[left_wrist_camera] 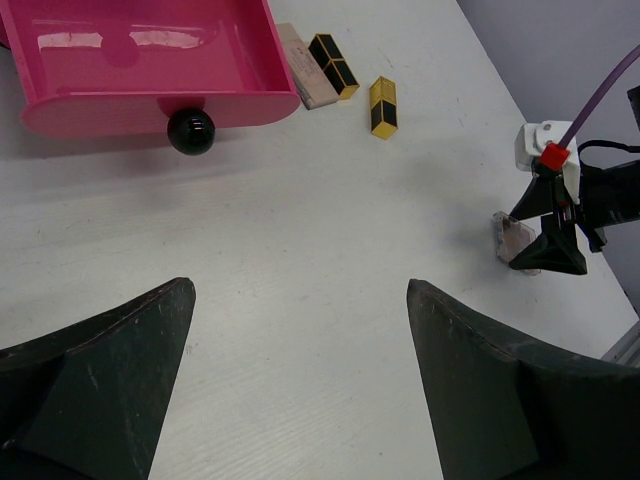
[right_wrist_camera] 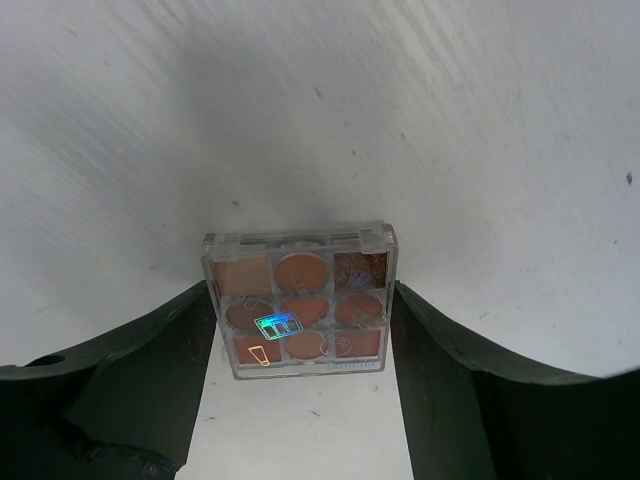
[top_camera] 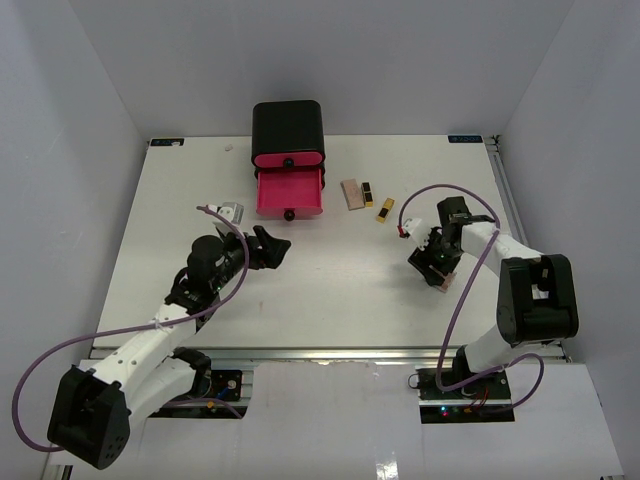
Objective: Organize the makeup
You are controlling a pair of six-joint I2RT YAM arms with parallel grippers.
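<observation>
So the white worktop (top_camera: 200,200) is mostly bare. The biggest thing on it is the black box (top_camera: 288,125) at the top centre of the overhead view, with its lower pink drawer (top_camera: 290,192) pulled out toward the arms. From the left wrist the drawer fills the upper left of the frame, round black knob (left_wrist_camera: 189,130) facing the camera.

The left gripper (top_camera: 275,247) sits left of centre with its fingers spread wide and only bare worktop between them, pointing to the right across the worktop. The right gripper (top_camera: 437,270) is over at the right of the overhead view, pointing down at the worktop and pinching the eyeshadow palette (right_wrist_camera: 298,310) by its two side edges.

The palette is a clear square case with nine pink-brown pans in a grid and a little holographic sticker near the middle. Only the right wrist camera shows that. From overhead it's just a small pinkish sliver under the fingers, and I can't tell if it's touching the worktop.

Just right of the drawer there's a flat tan compact (top_camera: 352,194), with a black-and-gold lipstick (top_camera: 368,193) just beside it. A second lipstick (top_camera: 385,211) lies a bit further right and lower. Nothing sits between those and the right gripper.
</observation>
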